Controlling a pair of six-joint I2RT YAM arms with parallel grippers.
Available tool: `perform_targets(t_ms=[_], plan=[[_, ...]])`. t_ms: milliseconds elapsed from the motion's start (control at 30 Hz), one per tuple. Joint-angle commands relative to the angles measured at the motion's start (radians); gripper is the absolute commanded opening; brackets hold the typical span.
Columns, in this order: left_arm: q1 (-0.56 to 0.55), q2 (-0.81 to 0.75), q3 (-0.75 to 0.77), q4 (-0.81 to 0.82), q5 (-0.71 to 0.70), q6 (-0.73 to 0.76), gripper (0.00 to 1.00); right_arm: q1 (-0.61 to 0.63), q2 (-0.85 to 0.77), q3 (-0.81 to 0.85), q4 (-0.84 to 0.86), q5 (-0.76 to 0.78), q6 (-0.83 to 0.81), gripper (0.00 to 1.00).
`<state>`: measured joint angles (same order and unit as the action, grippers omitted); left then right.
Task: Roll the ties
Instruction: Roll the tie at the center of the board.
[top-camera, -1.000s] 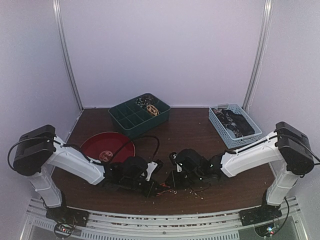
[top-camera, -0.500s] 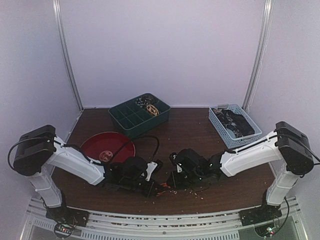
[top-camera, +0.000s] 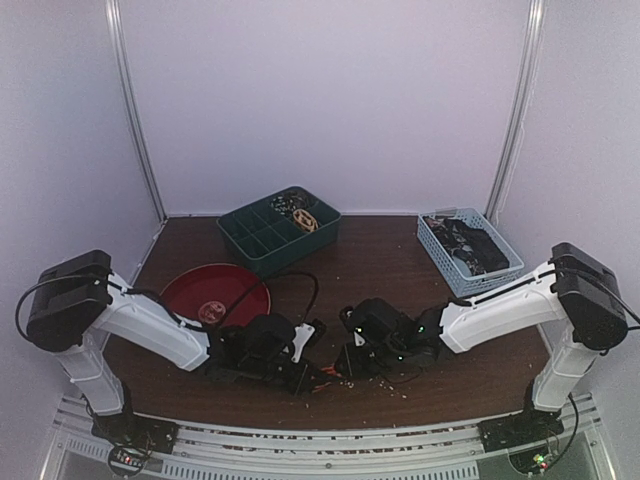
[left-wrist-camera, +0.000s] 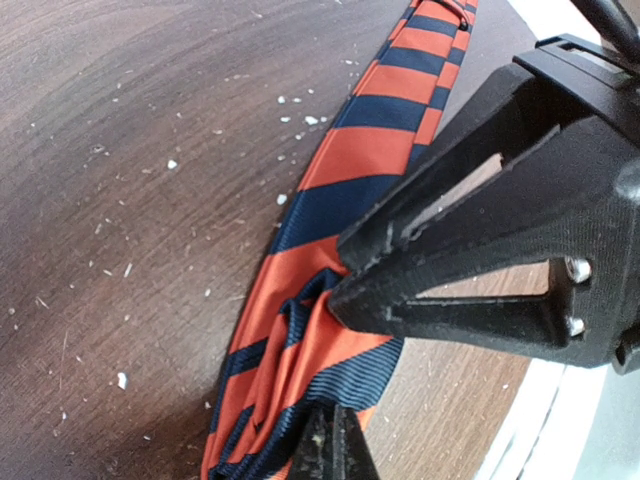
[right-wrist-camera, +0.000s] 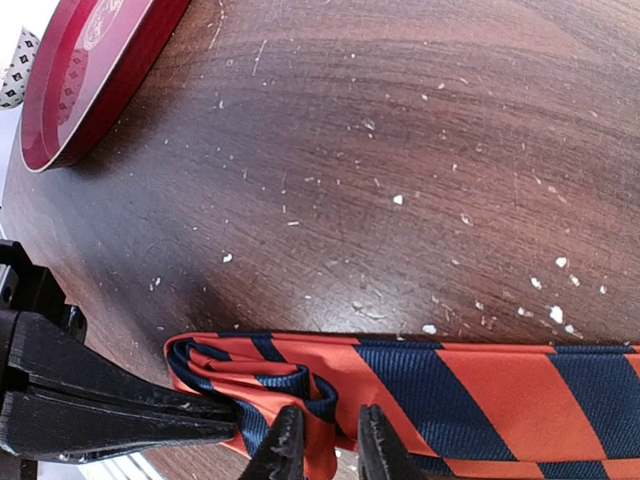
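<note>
Down by the near edge of the dark brown wooden table, your orange-red and navy striped fabric tie lies flat. Its long end is cut off in both wrist views, and overhead it's nearly hidden. Your left gripper is clamped on the rolled end, and the right gripper pinches the same fold. Since a second ago, the right gripper has crept slightly right.

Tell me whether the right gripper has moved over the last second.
Yes. The right gripper has edged slightly right, toward the blue basket.
</note>
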<state>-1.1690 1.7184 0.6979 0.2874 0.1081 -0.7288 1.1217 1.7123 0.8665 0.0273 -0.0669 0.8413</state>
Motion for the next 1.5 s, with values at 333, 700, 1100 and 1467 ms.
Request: perform_targets(t_ms=[333, 700, 1100, 1467], plan=[[-0.003, -0.037, -0.004, -0.045, -0.043, -0.039, 0.00, 0.009, 0.020, 0.011, -0.012, 0.006, -0.010, 0.03], [-0.003, -0.234, -0.098, -0.244, -0.157, -0.139, 0.07, 0.010, 0.032, 0.012, 0.006, 0.016, -0.030, 0.03], [-0.003, -0.143, -0.163, -0.055, -0.049, -0.161, 0.00, 0.009, 0.051, 0.043, -0.014, 0.034, -0.065, 0.03], [-0.003, -0.060, -0.132, 0.039, -0.019, -0.141, 0.00, 0.007, 0.050, 0.004, 0.028, 0.058, -0.066, 0.03]])
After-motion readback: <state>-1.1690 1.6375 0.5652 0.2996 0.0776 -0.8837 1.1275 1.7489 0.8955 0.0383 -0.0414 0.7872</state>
